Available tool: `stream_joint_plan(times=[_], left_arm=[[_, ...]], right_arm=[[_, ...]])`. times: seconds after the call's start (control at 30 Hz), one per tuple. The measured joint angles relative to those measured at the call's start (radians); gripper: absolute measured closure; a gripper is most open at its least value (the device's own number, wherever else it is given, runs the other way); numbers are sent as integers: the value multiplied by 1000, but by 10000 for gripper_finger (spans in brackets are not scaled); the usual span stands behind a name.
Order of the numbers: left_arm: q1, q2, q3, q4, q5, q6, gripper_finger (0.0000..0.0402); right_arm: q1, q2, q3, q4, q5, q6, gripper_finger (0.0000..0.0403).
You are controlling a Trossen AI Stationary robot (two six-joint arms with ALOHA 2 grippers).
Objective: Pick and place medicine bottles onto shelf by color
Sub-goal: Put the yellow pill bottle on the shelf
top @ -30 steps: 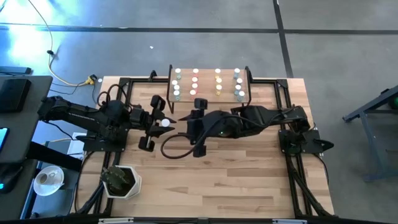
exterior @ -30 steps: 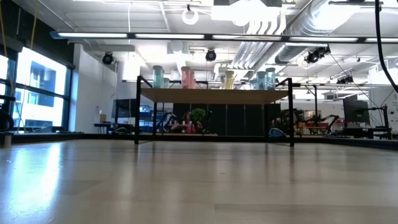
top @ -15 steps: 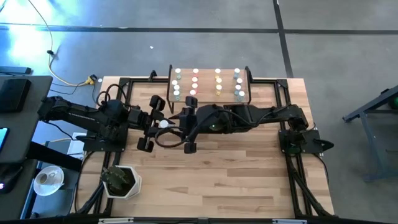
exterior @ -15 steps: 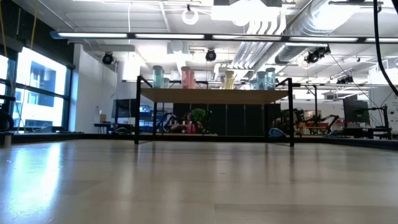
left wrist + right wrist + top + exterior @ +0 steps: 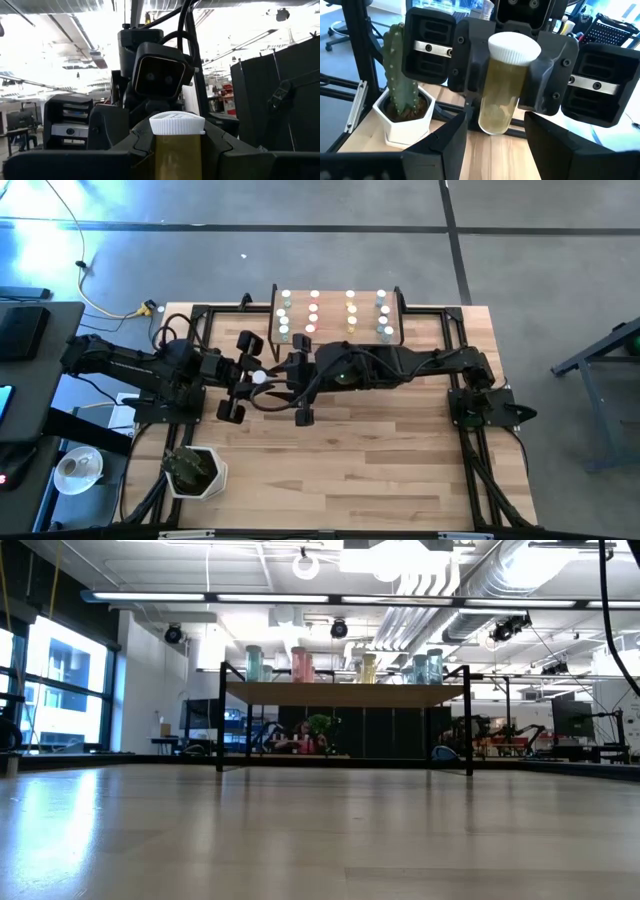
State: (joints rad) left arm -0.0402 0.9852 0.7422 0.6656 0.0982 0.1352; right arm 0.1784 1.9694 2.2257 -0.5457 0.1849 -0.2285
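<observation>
A medicine bottle (image 5: 504,85) with a yellow-olive body and a white cap (image 5: 259,378) stands upright in the air over the table's left middle. My left gripper (image 5: 250,377) is shut on it. My right gripper (image 5: 495,145) faces it from the table's right, open. Its two fingers stand either side of the bottle's lower end without touching it. The shelf (image 5: 338,315) stands at the table's far edge on black legs. Several white-capped bottles stand on it in rows; in the low view they stand on the shelf's board (image 5: 345,693). My left gripper pinches the bottle's upper body (image 5: 506,70), just under the cap, between its two fingers (image 5: 470,65). The fingers come about level from the table's left and lie across the bottle. The bottle stands upright, cap up, its lower end hanging free, clear of the table.
A small cactus in a white pot (image 5: 195,470) stands near the table's front left corner. Black frame rails (image 5: 470,450) run along the table's sides. The wooden tabletop (image 5: 380,470) in front of both arms shows bare.
My right gripper has gone toward the table's left, up to the left gripper and the bottle it holds, and its wrist has tipped. It stays open. My left gripper has kept the bottle in place.
</observation>
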Motion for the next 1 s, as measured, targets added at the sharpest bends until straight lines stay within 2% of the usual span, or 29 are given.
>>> stream_joint_plan(times=[0.23, 0.6, 0.8, 1.0], left_arm=[[0, -2, 0, 4, 0, 0, 323], [0, 0, 1, -3, 2, 8, 323], [0, 0, 1, -9, 2, 10, 323], [0, 0, 1, -17, 0, 9, 323]], right_arm=[[-23, 5, 0, 20, -52, 2, 218], [-28, 16, 0, 34, -92, 0, 295], [-28, 16, 0, 30, -92, 2, 316], [-28, 16, 0, 25, -91, 2, 318]])
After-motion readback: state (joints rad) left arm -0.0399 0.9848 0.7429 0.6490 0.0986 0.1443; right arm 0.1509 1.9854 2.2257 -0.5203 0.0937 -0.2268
